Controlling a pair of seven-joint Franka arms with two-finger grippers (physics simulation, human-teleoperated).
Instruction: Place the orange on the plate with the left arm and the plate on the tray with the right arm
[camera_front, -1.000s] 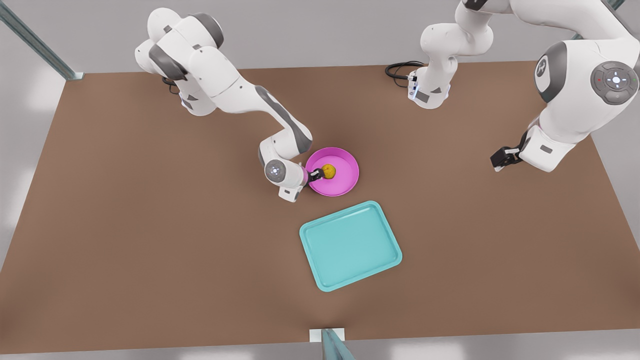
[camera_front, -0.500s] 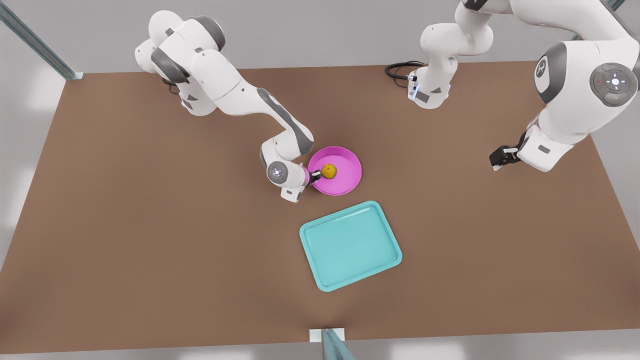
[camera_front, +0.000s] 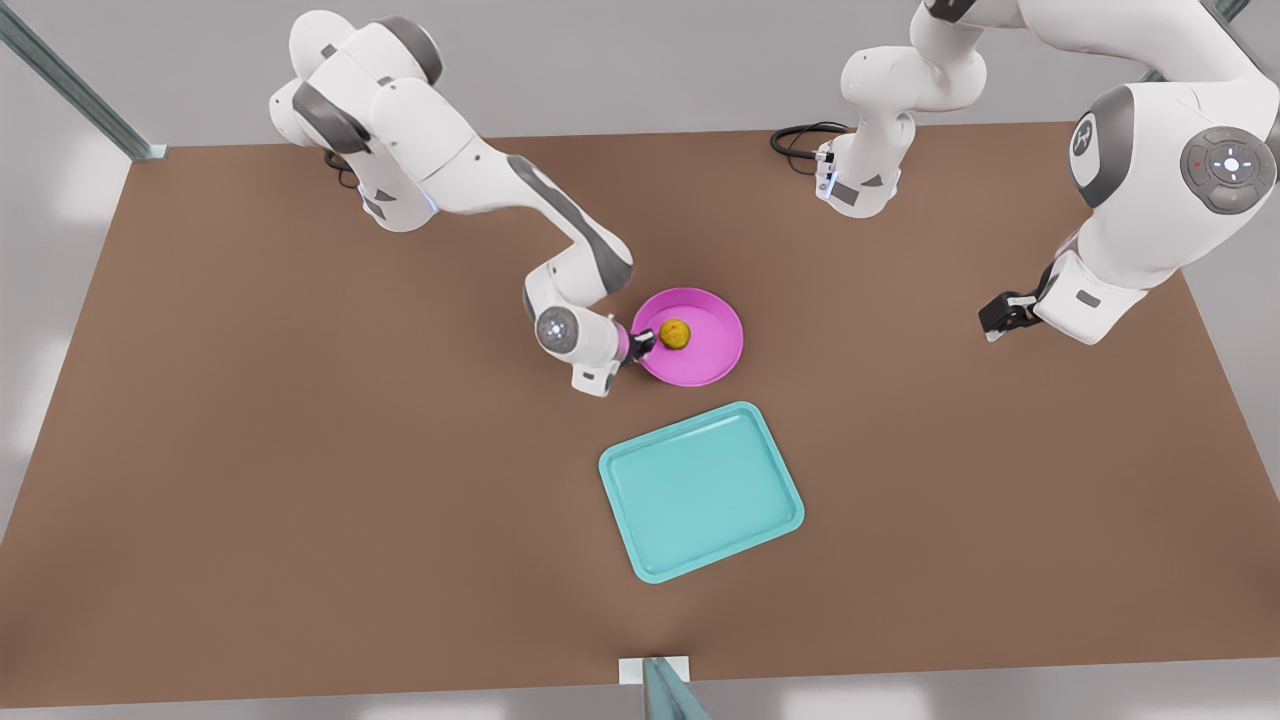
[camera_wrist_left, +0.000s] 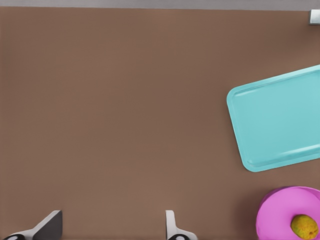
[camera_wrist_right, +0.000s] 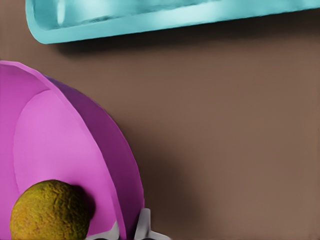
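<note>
Over at the front view's left of the plate (camera_front: 716, 345), the right gripper (camera_front: 640, 347) comes in low from its bent white arm and pinches the plate's rim, one finger inside the pink wall and one outside; the right wrist view shows those fingers (camera_wrist_right: 145, 227) pressed on the rim. Inside the plate, close to the gripped edge, sits the orange (camera_front: 675, 333), bumpy and yellow. Just on the near side of the plate, apart from it, the teal tray (camera_front: 700, 495) lies flat on the brown table (camera_front: 300, 450) with nothing in it. Well off to the front view's right of the plate, the left gripper (camera_front: 1000, 318) waits above the table, its fingers (camera_wrist_left: 50, 225) spread wide and holding nothing
</note>
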